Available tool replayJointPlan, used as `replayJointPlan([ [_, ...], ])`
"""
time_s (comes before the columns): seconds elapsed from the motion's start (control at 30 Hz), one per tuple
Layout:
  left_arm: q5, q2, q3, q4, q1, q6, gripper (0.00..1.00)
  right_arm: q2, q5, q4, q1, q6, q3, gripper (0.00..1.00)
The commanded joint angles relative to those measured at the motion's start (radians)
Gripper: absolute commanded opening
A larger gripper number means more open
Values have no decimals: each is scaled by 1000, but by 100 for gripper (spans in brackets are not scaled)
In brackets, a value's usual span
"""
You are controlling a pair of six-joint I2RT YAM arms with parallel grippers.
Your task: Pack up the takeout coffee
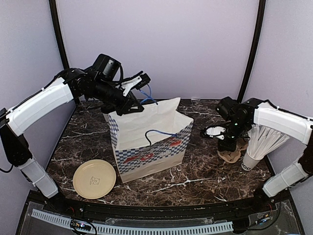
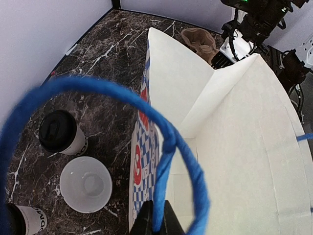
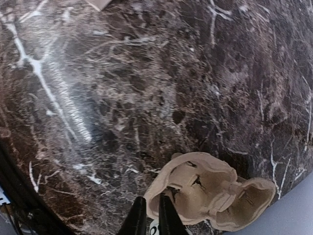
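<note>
Left gripper (image 2: 156, 216) is clamping the paper bag's (image 2: 234, 137) blue handle (image 2: 168, 147); right gripper (image 3: 150, 213), jaws nearly together, is above the pulp cup carrier's (image 3: 210, 193) rim. Coffee cups (image 2: 74, 143) are standing outside, beside the bag. A lift by that thin rim is likely risking a tear or slip.

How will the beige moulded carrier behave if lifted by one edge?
The carrier looks like thin moulded pulp: probably light and fairly stiff. If pinched at one rim by the right end effector, it may tilt or tear.

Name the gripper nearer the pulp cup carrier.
Right. The right gripper is above the pulp cup carrier; the left gripper is far off, clamped on the blue handle of the paper bag.
</note>
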Motion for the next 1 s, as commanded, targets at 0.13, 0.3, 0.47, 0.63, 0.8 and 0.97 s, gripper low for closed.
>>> replayJointPlan([
  [0.13,-39,-13,-27,40,18,-7,25,87,320,165,14,39,-88,0],
  [0.3,-26,-25,-42,58,23,-1,35,148,386,206,14,44,-132,0],
  [0.47,-32,-53,-87,94,28,7,37,189,401,213,14,47,-150,0],
  [0.63,-45,-84,-126,119,32,14,37,228,343,211,17,34,-156,0],
  [0.8,-50,-118,-159,149,40,23,38,271,147,174,42,21,-53,0],
  [0.97,-36,-141,-191,171,50,22,38,402,39,186,42,12,112,0],
])
